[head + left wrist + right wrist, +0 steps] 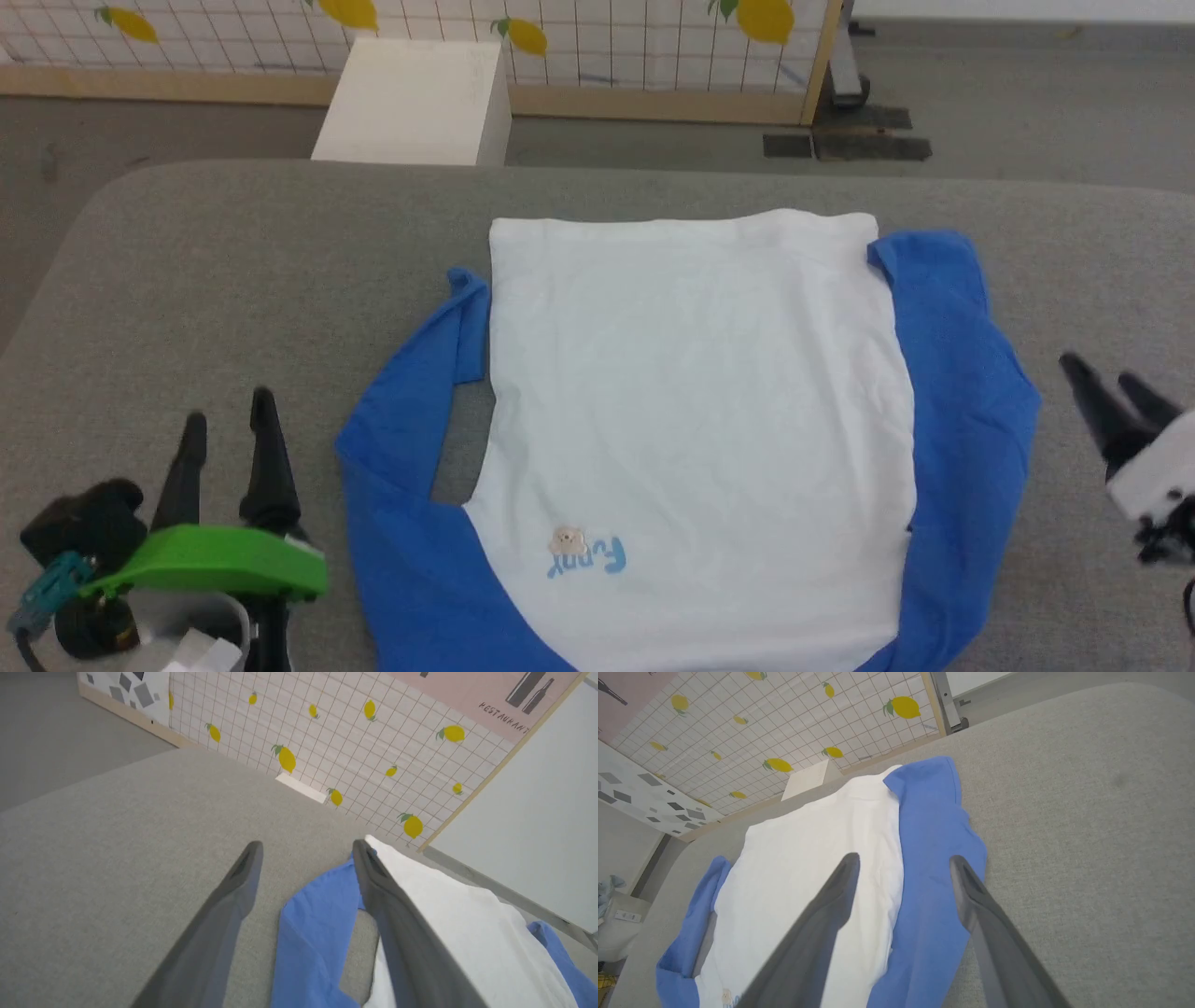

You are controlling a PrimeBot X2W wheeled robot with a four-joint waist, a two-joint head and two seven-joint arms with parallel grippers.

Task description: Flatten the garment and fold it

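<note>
1. Left pincer (229, 415): it hung over the bare grey table (187, 243) at the near left, its two dark fingers spread wide with nothing between them. It was just beside the garment and not touching it.
2. Left-hand sleeve (401, 439): the blue cloth lay on the table in a loose bow along the body. A small patch of table showed between the sleeve and the body, and the cuff end was bunched near the far corner.
3. Garment (700, 392): it lay in the middle of the table, chest up. The white body was spread smooth, with the hem (681, 224) on the far side. The lettering (588, 557) was on the near side and read upside down from the head view.
4. Right-hand sleeve (962, 401): it lay close against the body's edge, broad and slightly rumpled.
5. Right pincer (1097, 371): it was at the right margin, near that sleeve but clear of it, with its fingers wide apart and empty.
6. Progress, as judged: the flattening appeared largely done, apart from the uneven sleeves. No fold was visible, so the sleeves had yet to be turned in over the body and the body doubled.
</note>
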